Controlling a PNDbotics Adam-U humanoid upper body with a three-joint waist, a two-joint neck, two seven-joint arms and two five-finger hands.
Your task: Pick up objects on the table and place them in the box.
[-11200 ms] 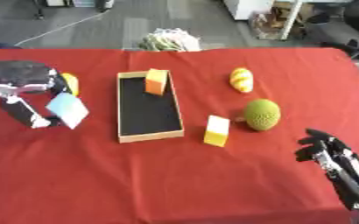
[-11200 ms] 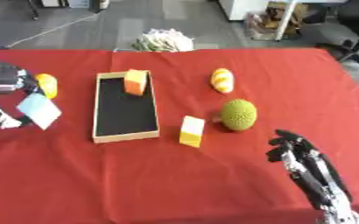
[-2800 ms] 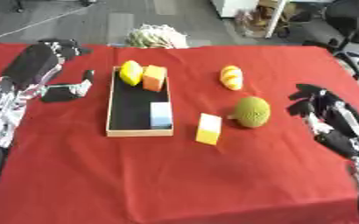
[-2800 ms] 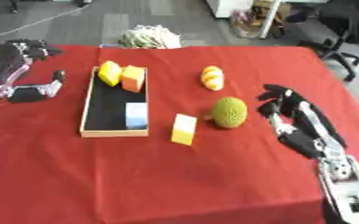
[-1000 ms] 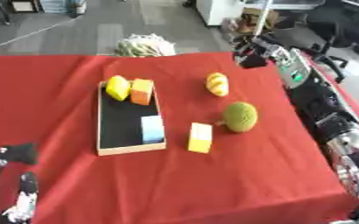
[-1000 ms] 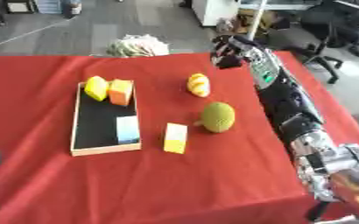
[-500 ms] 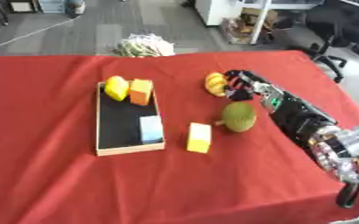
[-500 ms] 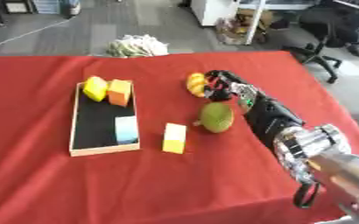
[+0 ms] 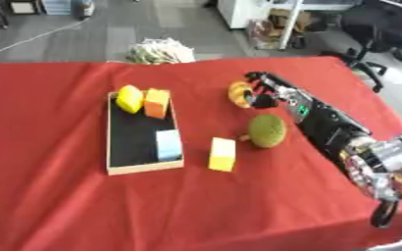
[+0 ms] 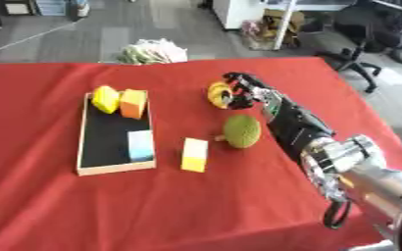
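- My right hand is reached out over the far right part of the red surface, its fingers open beside the yellow-orange fruit that lies there.
- The fruit is resting on the cloth.
- My right arm runs in from the near right corner, passing just right of the round green fruit, which sits nearer to me than the yellow-orange one.
- A yellow block lies just left of the green fruit, between it and the box.
- The box is a shallow wooden tray with a black floor, left of centre.
- Inside it, at the far end, a yellow piece and an orange block stand side by side; a pale blue block lies toward the near right wall.
- A pale bundle sits on the floor beyond the far edge of the surface.
- My left hand shows in neither view.
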